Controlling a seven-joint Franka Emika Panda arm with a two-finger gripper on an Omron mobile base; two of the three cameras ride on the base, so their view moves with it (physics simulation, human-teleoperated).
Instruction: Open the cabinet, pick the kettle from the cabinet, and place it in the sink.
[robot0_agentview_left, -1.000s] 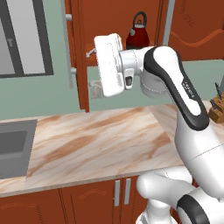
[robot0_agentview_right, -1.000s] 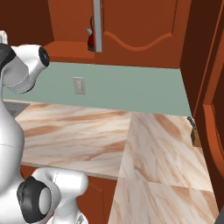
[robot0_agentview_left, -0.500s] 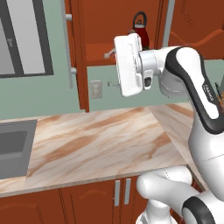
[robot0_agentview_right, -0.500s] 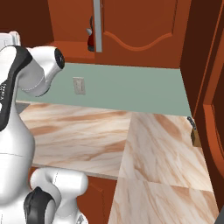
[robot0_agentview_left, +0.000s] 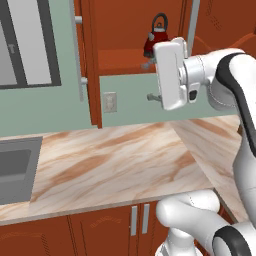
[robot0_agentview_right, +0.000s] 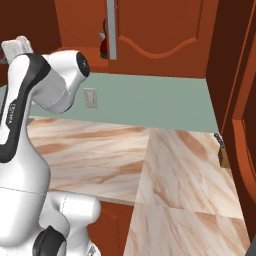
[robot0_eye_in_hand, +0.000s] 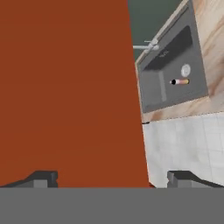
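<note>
The cabinet (robot0_agentview_left: 130, 30) stands open, its left door (robot0_agentview_left: 89, 65) swung out toward me. On its shelf sits the dark red kettle (robot0_agentview_left: 156, 42) with a black handle; in the right base view the kettle (robot0_agentview_right: 104, 45) peeks out from behind a silver bar handle (robot0_agentview_right: 112, 30). My gripper (robot0_agentview_left: 149, 81) hangs open and empty just below and in front of the kettle, with its fingers pointing left. The hand view looks past the fingertips (robot0_eye_in_hand: 41, 178) at a reddish-brown door face (robot0_eye_in_hand: 65, 87) and down at the sink (robot0_eye_in_hand: 153, 89) with its faucet (robot0_eye_in_hand: 146, 46). The sink (robot0_agentview_left: 15, 170) lies far left.
The marbled counter (robot0_agentview_left: 115, 160) runs under the cabinet and turns a corner to the right. A wall outlet (robot0_agentview_left: 109, 101) is on the green backsplash. A small brown object (robot0_agentview_right: 222, 156) sits at the counter's right end. A small thing (robot0_eye_in_hand: 179, 82) lies in the basin.
My hand has swung to the right along the cabinet front, from left of the kettle to just below it. The jaws stayed open. The kettle has not moved.
</note>
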